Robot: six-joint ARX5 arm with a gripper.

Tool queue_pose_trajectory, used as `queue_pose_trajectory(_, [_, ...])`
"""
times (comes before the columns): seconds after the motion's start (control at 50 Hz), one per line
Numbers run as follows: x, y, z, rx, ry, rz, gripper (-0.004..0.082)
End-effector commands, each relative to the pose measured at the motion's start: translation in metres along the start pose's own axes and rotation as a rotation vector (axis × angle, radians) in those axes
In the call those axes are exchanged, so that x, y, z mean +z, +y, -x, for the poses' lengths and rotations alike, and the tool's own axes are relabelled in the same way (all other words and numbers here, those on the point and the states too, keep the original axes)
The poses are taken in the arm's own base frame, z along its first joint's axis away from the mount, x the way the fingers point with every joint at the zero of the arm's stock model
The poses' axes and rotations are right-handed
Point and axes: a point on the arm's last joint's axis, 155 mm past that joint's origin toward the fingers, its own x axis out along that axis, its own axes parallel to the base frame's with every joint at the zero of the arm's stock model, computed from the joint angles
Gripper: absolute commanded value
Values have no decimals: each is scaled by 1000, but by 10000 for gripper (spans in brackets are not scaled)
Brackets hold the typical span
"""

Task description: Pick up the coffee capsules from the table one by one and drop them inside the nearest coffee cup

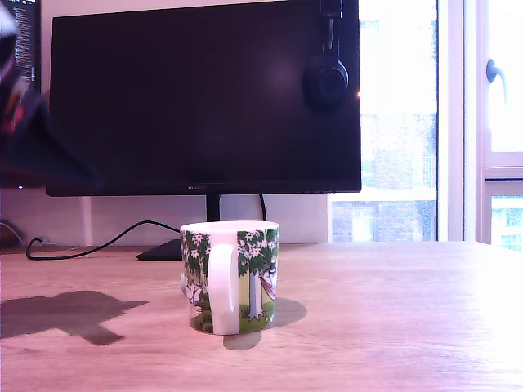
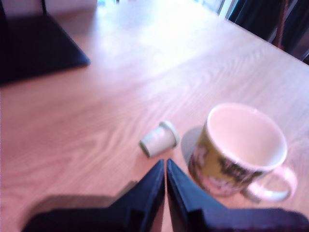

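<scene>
table: broad light wood-grain top, filling the lower part of both views; a dark shadow lies on it at the exterior view's left.
monitor: big black screen standing behind the mug in the exterior view, its stand dropping to the table; headphones hang at its upper right corner and a black cable trails from its foot toward the exterior view's left.
window: bright, washed out, at the exterior view's right.
arm: only a dark blurred mass at the exterior view's left edge, up off the table.
mug: white, printed with green trees and pale blossoms, upright on the table, handle turned toward the exterior camera; in the wrist view its inside looks bare, though that picture is soft.
claw: two dark fingers pressed together tip to tip with only a hairline between them, nothing gripped, held above the table.
capsule: one small pale tapered pod lying on its side on the table, flared rim toward the mug; it sits just beyond the claw's tips, apart from them, and just beside the mug without clearly touching it.
</scene>
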Motion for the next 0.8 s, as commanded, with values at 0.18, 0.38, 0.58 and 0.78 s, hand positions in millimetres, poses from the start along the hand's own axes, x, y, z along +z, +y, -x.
queue_pose_trajectory(0.18, [25,15,-21,-32,-4,-113,-21])
queue_pose_trajectory(0.38, [45,27,-39,-66,-9,-223,-21])
queue_pose_trajectory(0.58, [58,31,-57,-114,-15,-282,-21])
queue_pose_trajectory(0.78, [60,25,-80,-167,0,-320,-21])
